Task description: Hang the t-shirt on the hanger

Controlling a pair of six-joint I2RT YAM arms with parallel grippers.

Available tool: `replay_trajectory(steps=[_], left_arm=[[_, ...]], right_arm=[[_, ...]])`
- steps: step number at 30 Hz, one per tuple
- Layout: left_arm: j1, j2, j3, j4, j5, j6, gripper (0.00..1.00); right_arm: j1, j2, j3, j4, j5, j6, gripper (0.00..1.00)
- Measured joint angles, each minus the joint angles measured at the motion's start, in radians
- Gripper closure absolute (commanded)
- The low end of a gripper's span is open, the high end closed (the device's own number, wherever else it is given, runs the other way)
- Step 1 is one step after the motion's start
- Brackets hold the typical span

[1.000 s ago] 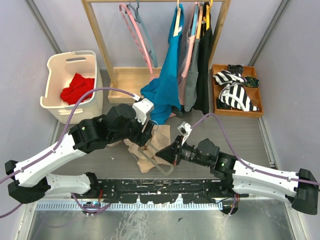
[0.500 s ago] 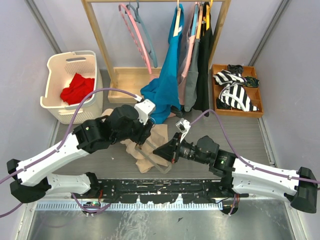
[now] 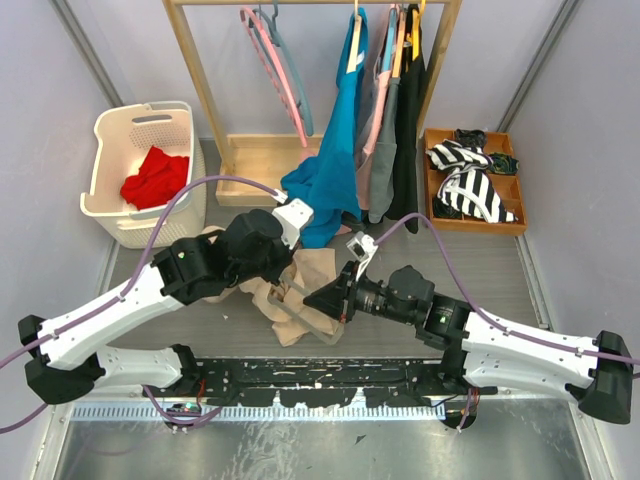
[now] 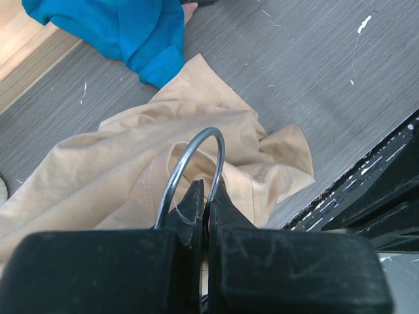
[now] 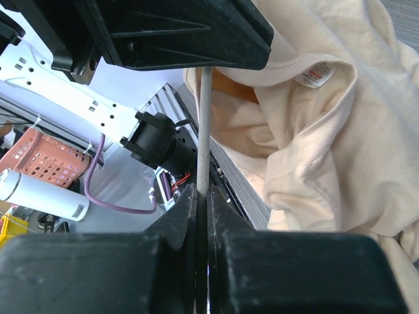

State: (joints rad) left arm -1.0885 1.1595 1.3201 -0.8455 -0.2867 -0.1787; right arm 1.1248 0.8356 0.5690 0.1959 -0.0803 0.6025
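Left wrist: left fingers (image 4: 192, 204) pinch the thin curved hanger (image 5: 203, 131), right fingers (image 5: 186, 219) too, over crumpled t-shirt (image 4: 98, 163).

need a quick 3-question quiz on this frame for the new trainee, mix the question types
1. True or false: the left claw is shut on the hanger.
2. Multiple choice: the cloth in the basket is A) striped, B) red, C) teal.
3. Fill in: the right claw is shut on the ___.
Key: 1 true; 2 B; 3 hanger.
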Motion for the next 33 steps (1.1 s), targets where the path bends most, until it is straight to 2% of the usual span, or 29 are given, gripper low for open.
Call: replay_trajectory(steps=[2, 6, 9, 15, 21, 26, 33], left_arm=[[0.000, 0.000, 0.000, -0.001, -0.004, 0.000, 1.00], [0.000, -0.007, -0.006, 0.002, -0.014, -0.002, 1.00], [-0.006, -0.023, -0.028, 0.020, -0.005, -0.016, 1.00], [-0.009, -0.082, -0.072, 0.034, -0.004, -0.016, 1.00], [-0.009, -0.126, -0.088, 0.056, -0.007, -0.016, 1.00], [-0.009, -0.127, -0.096, 0.084, -0.012, -0.015, 1.00], [-0.009, -0.130, -0.131, 0.120, -0.021, -0.015, 1.00]], right_arm=[[0.000, 0.003, 0.006, -0.006, 0.000, -0.001, 0.95], [0.000, 0.008, 0.034, -0.043, 0.000, -0.004, 0.64], [0.000, 0.007, 0.090, -0.063, 0.004, -0.007, 0.53], [0.000, -0.104, 0.212, -0.230, 0.089, -0.009, 0.45], [0.000, -0.174, 0.354, -0.524, 0.300, 0.060, 0.45], [-0.001, -0.016, 0.431, -0.699, 0.372, 0.132, 0.36], [-0.019, 0.272, 0.438, -0.801, 0.353, 0.137, 0.34]])
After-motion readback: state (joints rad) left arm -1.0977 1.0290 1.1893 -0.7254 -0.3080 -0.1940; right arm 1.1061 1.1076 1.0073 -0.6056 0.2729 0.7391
